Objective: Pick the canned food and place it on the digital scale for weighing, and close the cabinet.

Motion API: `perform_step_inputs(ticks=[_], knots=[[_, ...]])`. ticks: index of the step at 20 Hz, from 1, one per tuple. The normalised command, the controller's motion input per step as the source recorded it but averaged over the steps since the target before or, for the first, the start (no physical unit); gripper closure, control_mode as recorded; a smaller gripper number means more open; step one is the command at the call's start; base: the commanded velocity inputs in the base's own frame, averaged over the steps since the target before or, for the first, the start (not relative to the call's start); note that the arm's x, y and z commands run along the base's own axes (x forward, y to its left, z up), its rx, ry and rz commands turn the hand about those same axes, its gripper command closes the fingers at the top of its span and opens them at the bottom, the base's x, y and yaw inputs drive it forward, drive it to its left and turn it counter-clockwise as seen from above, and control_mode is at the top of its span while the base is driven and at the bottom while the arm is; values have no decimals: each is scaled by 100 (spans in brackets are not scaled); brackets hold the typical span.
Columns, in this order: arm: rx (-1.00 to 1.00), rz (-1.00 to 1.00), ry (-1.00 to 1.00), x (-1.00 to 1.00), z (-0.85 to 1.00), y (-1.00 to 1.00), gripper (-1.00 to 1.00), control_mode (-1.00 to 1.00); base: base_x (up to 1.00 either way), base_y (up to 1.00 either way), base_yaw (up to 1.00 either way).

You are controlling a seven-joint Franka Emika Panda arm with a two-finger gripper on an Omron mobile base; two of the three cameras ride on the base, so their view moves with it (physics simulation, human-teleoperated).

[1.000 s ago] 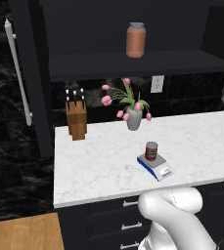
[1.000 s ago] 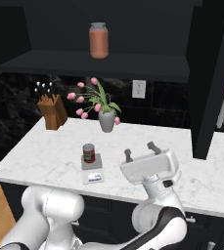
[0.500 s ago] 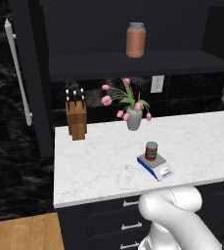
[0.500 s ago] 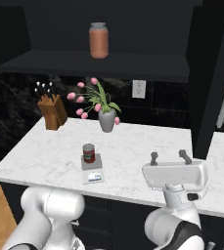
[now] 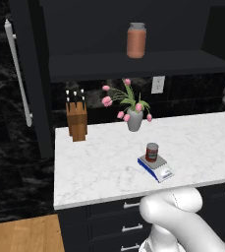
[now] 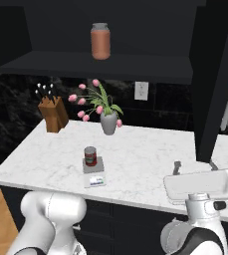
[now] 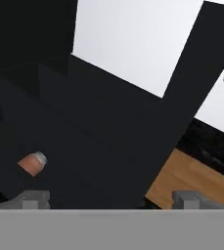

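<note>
The canned food (image 5: 152, 152) (image 6: 90, 156), a short red-labelled tin, stands upright on the digital scale (image 5: 159, 170) (image 6: 94, 178) near the counter's front edge. The dark cabinet stands open: its left door (image 5: 33, 98) carries a long silver handle (image 5: 16, 74), and its right door (image 6: 215, 74) sticks out edge-on over the counter. My gripper (image 6: 194, 166) is open and holds nothing, low at the counter front, right of the scale and just below the right door. In the hand view my gripper (image 7: 112, 199) faces a dark door panel (image 7: 108, 122).
A terracotta jar (image 5: 136, 40) (image 6: 100, 41) (image 7: 33, 163) stands on the cabinet shelf. A knife block (image 5: 76, 120) (image 6: 53, 113) and a vase of pink tulips (image 5: 133, 118) (image 6: 108, 122) sit at the back of the marble counter (image 5: 94, 162). Dark drawers (image 5: 114, 219) run below it.
My gripper has swung right along the counter front, away from the scale and toward the right cabinet door. The can stays on the scale.
</note>
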Motion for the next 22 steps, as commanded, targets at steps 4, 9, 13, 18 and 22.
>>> perform_step_inputs(ticks=[4, 9, 13, 18, 22], knots=[[5, -1, 15, 0, 0, -72, -100, -100, 0, 0, 0], [3, -3, 14, 2, 1, -52, -100, -100, 0, 0, 0], [2, -5, 13, 4, 39, -34, -100, -100, 0, 0, 0], [1, -2, 8, 0, 73, -14, -100, -100, 0, 0, 0], [-3, 0, 0, 2, 94, 8, -100, -100, 0, 0, 0]])
